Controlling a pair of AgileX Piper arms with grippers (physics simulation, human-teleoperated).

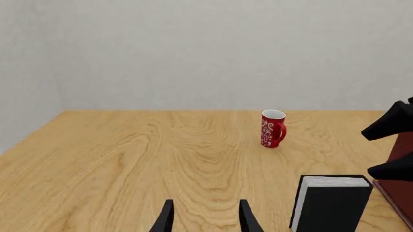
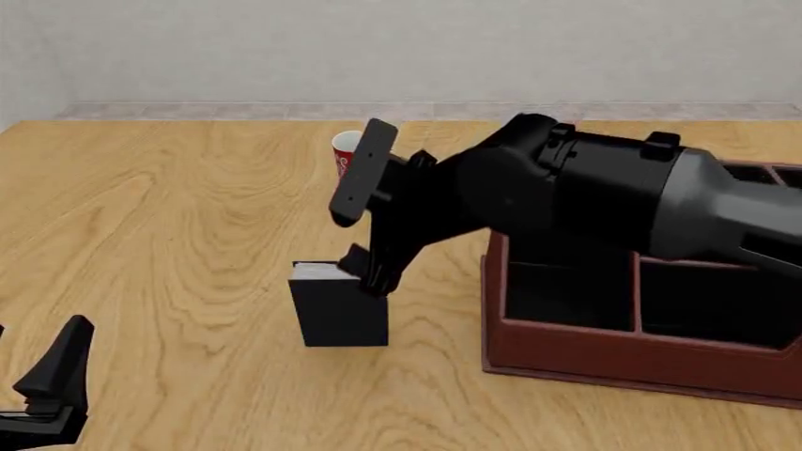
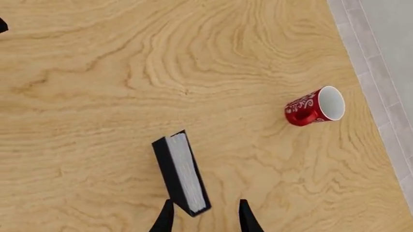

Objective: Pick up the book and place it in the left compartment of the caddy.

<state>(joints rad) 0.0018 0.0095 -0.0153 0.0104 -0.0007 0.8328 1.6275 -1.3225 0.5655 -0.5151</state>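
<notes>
The black book [image 2: 338,308] stands upright on the wooden table, white page edges [image 3: 185,171] facing up; the left wrist view shows it too [image 1: 332,205]. My right gripper [image 2: 366,271] hangs open right at the book's top near the caddy-side end, and that end of the book sits between the fingers [image 3: 203,220]. The reddish-brown caddy [image 2: 626,352] stands to the right of the book, its left compartment [image 2: 564,296] partly hidden by the right arm. My left gripper [image 2: 51,385] is open and empty near the table's front left, fingers [image 1: 166,220] apart.
A red cup [image 2: 345,152] with a white pattern stands behind the book, toward the back of the table [image 1: 272,128]. The right arm [image 2: 602,197] crosses above the caddy. The right gripper's fingers [image 1: 390,123] show beside the book in the left wrist view.
</notes>
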